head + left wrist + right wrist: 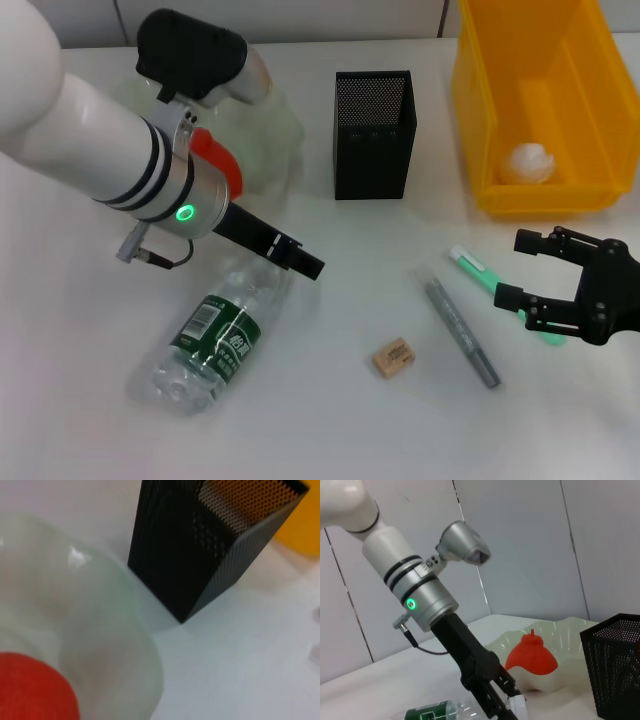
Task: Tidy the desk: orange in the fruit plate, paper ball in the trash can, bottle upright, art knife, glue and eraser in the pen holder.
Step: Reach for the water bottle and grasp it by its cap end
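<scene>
The left claw (300, 262) reached down by the neck of the lying bottle (215, 340), likely to stand it up, its grip unclear, while the right claw (522, 270) hung open over the glue (480, 275)

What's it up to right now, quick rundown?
Left gripper down at lying bottle. Right gripper open over glue. Orange in fruit plate, paper ball binned. Art knife, eraser still out.

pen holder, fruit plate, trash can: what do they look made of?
Pen holder: looks like black metal mesh, matte; fine perforations show light through the walls. Fruit plate: pale-green translucent, glossy, wavy rim; probably glass, could be plastic. Trash can: bright yellow, smooth moulded walls with a slight sheen, most likely plastic.
</scene>
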Available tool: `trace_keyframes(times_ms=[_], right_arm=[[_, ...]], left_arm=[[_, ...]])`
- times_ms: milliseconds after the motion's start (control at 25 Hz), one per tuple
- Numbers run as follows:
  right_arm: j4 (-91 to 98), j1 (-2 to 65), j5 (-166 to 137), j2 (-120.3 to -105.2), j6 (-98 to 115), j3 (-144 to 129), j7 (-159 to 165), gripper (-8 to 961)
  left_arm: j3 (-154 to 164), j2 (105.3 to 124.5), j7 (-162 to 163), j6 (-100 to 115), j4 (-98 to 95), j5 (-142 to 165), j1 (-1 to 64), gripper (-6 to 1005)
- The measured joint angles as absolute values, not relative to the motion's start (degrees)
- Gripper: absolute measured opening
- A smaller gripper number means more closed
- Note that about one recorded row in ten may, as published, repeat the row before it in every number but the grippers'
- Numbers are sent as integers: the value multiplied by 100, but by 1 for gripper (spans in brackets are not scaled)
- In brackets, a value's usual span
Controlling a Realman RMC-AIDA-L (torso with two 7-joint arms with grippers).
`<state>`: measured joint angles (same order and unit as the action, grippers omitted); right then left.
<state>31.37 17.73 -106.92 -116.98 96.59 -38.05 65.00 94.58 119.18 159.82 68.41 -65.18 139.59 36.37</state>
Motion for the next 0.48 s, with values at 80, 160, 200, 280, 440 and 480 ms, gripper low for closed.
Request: trace_keyframes(times_ms=[80, 160, 200, 280, 440, 480], right_arm=[[3137, 1765, -10687, -11698, 9658, -3805, 6500, 819], [3137, 1756, -10685, -11698, 9658, -3805, 6500, 818], [3138, 1754, -10685, -11698, 9658, -3805, 6500, 818], [3138, 1751, -10685, -11698, 9658, -3805, 6507, 818], [3138, 1745, -10686, -11698, 9659, -3800, 6507, 818], [3138, 1742, -10686, -11698, 9659, -3796, 6508, 818]], left_arm=[[9511, 11918, 15983, 6767, -6405, 13988, 3663, 826], [9536, 11918, 15978, 6729, -6370, 13993, 3671, 826], [9543, 11918, 15971, 6720, -6377, 13993, 3669, 826], [9566, 11918, 15957, 6703, -6404, 13986, 3653, 825], [9668, 11918, 15932, 6609, -6430, 13975, 3622, 824], [9685, 11917, 15930, 6589, -6430, 13977, 3617, 824]])
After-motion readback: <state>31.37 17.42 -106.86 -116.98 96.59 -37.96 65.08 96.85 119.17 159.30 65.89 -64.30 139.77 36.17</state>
